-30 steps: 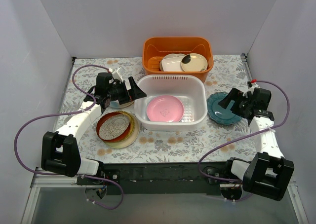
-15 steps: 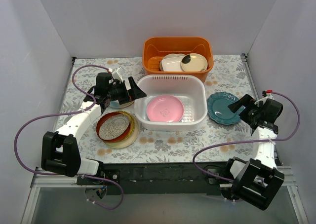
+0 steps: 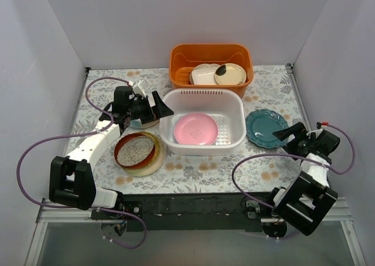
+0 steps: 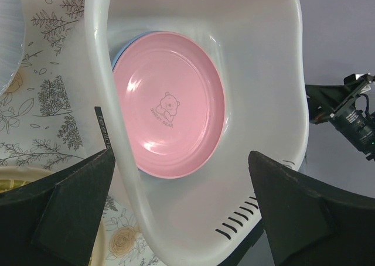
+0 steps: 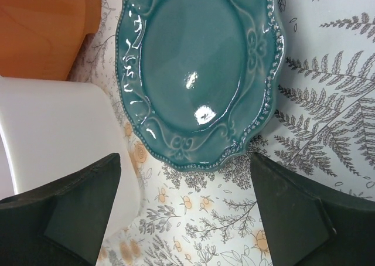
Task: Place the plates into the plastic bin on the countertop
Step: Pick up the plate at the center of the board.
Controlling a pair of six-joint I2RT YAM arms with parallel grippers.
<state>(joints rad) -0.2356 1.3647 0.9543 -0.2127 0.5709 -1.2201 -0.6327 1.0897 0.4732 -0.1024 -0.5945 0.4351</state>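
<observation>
My left pincer (image 3: 160, 107) spread wide and empty, beside the left wall of the white plastic bin (image 3: 202, 94), pink plate (image 3: 195, 129) lying flat inside it, my right pincer (image 3: 285, 135) wide and empty, just off the teal plate (image 3: 265, 127), which rests on the floral countertop (image 3: 205, 170)

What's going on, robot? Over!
Left gripper open, right gripper open, both empty. Pink plate in plastic bin; teal plate on countertop by right gripper. Nothing between it and bin.
</observation>
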